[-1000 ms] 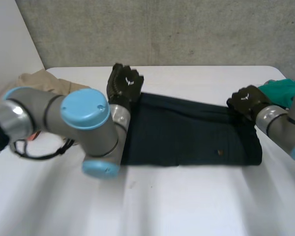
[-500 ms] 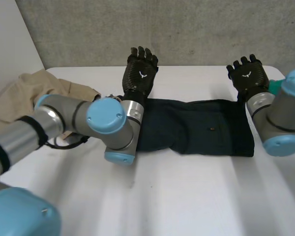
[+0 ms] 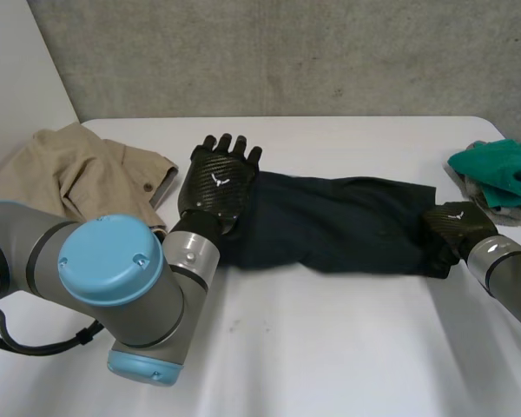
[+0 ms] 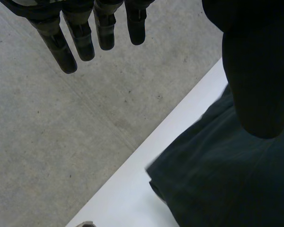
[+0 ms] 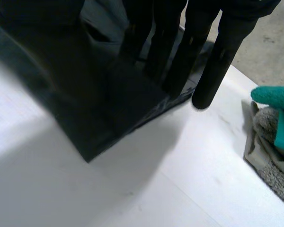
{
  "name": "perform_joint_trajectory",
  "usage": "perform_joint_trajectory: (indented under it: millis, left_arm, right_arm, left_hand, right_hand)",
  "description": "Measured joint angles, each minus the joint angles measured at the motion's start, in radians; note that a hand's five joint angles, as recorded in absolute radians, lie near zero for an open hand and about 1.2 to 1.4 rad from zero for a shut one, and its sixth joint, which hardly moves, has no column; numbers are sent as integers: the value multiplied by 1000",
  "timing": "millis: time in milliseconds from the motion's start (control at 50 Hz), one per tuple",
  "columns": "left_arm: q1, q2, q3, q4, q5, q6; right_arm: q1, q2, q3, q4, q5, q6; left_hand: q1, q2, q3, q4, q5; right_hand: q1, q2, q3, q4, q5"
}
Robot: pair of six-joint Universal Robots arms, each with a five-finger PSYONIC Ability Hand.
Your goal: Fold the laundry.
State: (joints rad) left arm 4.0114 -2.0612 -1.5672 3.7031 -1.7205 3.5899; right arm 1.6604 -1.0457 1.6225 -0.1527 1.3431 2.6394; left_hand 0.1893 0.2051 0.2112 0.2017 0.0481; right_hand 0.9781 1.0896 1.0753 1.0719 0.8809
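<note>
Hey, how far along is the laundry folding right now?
Early. The dark garment looks folded once into a long strip. The left hand is open at one end, the right hand at the other. The tan garment and the teal cloth lie crumpled to either side, unfolded.

Dark garment (image 3: 330, 221): left end hidden beneath the left hand (image 3: 215, 184). Teal cloth (image 3: 497, 165) and tan garment (image 3: 78, 169): cut off at the head view's edges.

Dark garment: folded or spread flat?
Folded, seemingly: the dark garment lies as a narrow band across the table, and its corner by the right robot hand looks doubled.
</note>
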Motion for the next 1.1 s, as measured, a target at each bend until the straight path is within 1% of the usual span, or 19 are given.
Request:
perform_joint_trajectory:
  millis: [40,120,240,340,460,520,600,640,660,680,720,800,820,900,920,940,980,1040,1100]
  left_arm:
    - [0,2,-1,0,-2,0]
    - [0,20,-7,-1,-3,2]
    - [1,83,-34,-1,-3,3]
    - [1,130,-62,0,-3,0]
    - [3,158,-88,1,-5,-11]
    - [7,168,-100,1,-5,-20]
    - [11,170,-108,1,-5,-23]
    - [14,170,-109,1,-5,-24]
    - [14,170,-109,1,-5,-24]
    - [16,170,-107,2,-4,-24]
    - [18,169,-98,4,-3,-25]
    - [20,162,-69,8,-2,-25]
    - [18,155,-45,10,-1,-25]
    - [10,118,27,7,3,-30]
    - [10,118,27,7,3,-30]
    - [2,88,73,1,4,-38]
    - [-12,45,132,-14,9,-54]
    - [-31,-30,224,-60,26,-86]
    - [-43,-110,317,-130,52,-116]
  right_arm:
    - [-13,14,-5,-16,13,-21]
    - [-41,1,-4,-37,58,-103]
    - [-65,-81,7,-66,136,-334]
    - [-21,-113,-5,-117,139,-490]
    - [166,-110,-10,-227,10,-559]
    - [313,-84,13,-290,-143,-573]
    - [397,-40,38,-310,-253,-575]
    - [430,-12,49,-311,-300,-569]
    - [434,-9,51,-311,-307,-566]
    - [440,-3,53,-309,-316,-558]
    - [440,-12,56,-306,-322,-519]
    - [408,-73,56,-303,-316,-378]
    - [374,-120,54,-303,-311,-250]
    - [294,-208,41,-299,-303,75]
    - [294,-208,41,-299,-303,75]
    - [252,-238,26,-288,-300,249]
    - [213,-250,6,-264,-298,381]
    - [167,-227,-42,-186,-296,461]
    - [139,-169,-108,-81,-293,456]
  left_hand:
    - [0,0,0,0,0]
    - [0,0,0,0,0]
    - [0,0,0,0,0]
    - [0,0,0,0,0]
    - [0,0,0,0,0]
    - [0,0,0,0,0]
    - [0,0,0,0,0]
    - [0,0,0,0,0]
    - [0,0,0,0,0]
    - [0,0,0,0,0]
    - [0,0,0,0,0]
    - [0,0,0,0,0]
    - [0,0,0,0,0]
    - [0,0,0,0,0]
    - [0,0,0,0,0]
    - [0,0,0,0,0]
    - [0,0,0,0,0]
    - [0,0,0,0,0]
    - [0,0,0,0,0]
  right_hand:
    - [34,76,90,102,67]
    - [41,77,96,124,71]
    - [93,90,105,124,98]
    - [108,92,108,127,98]
    - [119,92,118,128,110]
    - [119,92,120,128,116]
    - [106,46,68,74,91]
    - [-212,-310,-281,-274,-247]
    - [-295,-373,-341,-334,-329]
    - [-550,-652,-613,-585,-588]
    - [-733,-843,-818,-810,-789]
    - [-748,-873,-862,-859,-830]
    - [-748,-873,-862,-859,-830]
    - [-748,-873,-862,-858,-830]
    - [-748,-873,-862,-858,-830]
    - [-748,-873,-862,-858,-830]
    - [-748,-873,-862,-858,-830]
    - [-748,-873,-862,-859,-830]
    - [-748,-873,-862,-859,-830]
